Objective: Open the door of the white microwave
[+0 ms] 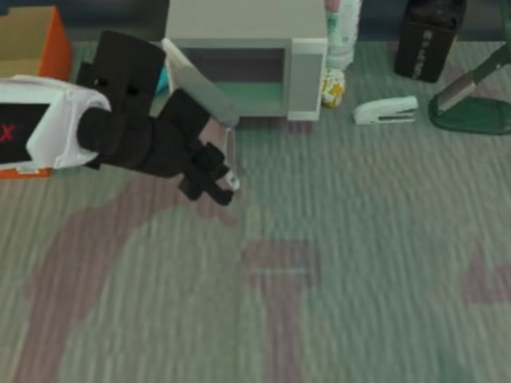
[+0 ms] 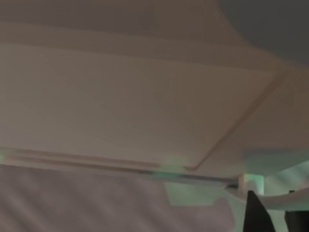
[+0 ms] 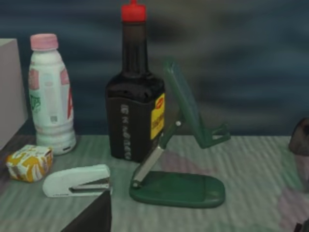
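Observation:
The white microwave (image 1: 247, 24) stands at the table's back middle. Its door (image 1: 200, 84) is swung out to the left, leaving the cavity showing. My left gripper (image 1: 227, 179) sits at the door's free edge in front of the microwave. In the left wrist view the door (image 2: 135, 106) fills most of the picture. The two dark fingertips (image 2: 256, 215) straddle the door's white curved handle (image 2: 285, 199), open around it. My right gripper (image 3: 200, 227) is outside the top view. It hangs open at the right side, with two dark fingers (image 3: 96, 217) showing.
An orange box (image 1: 32, 40) lies at the left, under my left arm. Right of the microwave are a milk bottle (image 1: 342, 32), a yellow packet (image 1: 332, 88), a white stapler (image 1: 386, 110), a dark sauce bottle (image 1: 431, 36) and a green stand (image 1: 471, 100).

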`<state>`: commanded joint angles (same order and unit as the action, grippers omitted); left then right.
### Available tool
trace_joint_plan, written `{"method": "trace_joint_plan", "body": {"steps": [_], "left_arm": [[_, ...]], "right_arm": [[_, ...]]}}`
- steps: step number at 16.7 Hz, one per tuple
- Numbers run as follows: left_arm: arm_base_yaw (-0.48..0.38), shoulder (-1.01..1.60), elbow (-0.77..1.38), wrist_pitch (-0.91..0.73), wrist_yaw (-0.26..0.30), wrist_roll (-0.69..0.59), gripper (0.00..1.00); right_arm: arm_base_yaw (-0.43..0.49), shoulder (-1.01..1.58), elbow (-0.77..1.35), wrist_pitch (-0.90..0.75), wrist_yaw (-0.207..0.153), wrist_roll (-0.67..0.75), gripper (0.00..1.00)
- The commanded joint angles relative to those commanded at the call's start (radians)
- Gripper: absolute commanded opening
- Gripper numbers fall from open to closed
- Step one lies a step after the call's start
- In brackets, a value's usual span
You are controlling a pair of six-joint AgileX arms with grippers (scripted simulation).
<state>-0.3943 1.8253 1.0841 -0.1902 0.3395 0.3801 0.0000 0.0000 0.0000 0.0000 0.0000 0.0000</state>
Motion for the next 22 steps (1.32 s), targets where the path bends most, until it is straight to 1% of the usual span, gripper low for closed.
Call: {"method": "trace_joint_plan", "body": {"steps": [7, 9, 17, 22], "left_arm": [[0.000, 0.000, 0.000, 0.000, 0.000, 0.000, 0.00], [-0.006, 0.000, -0.004, -0.002, 0.008, -0.002, 0.00], [0.034, -0.006, -0.002, -0.033, 0.055, 0.081, 0.00], [0.034, -0.006, -0.002, -0.034, 0.056, 0.082, 0.00]], "right_arm": [[0.000, 0.000, 0.000, 0.000, 0.000, 0.000, 1.00], [0.000, 0.000, 0.000, 0.000, 0.000, 0.000, 1.00], [0.000, 0.000, 0.000, 0.000, 0.000, 0.000, 1.00], [0.000, 0.000, 0.000, 0.000, 0.000, 0.000, 1.00]]}}
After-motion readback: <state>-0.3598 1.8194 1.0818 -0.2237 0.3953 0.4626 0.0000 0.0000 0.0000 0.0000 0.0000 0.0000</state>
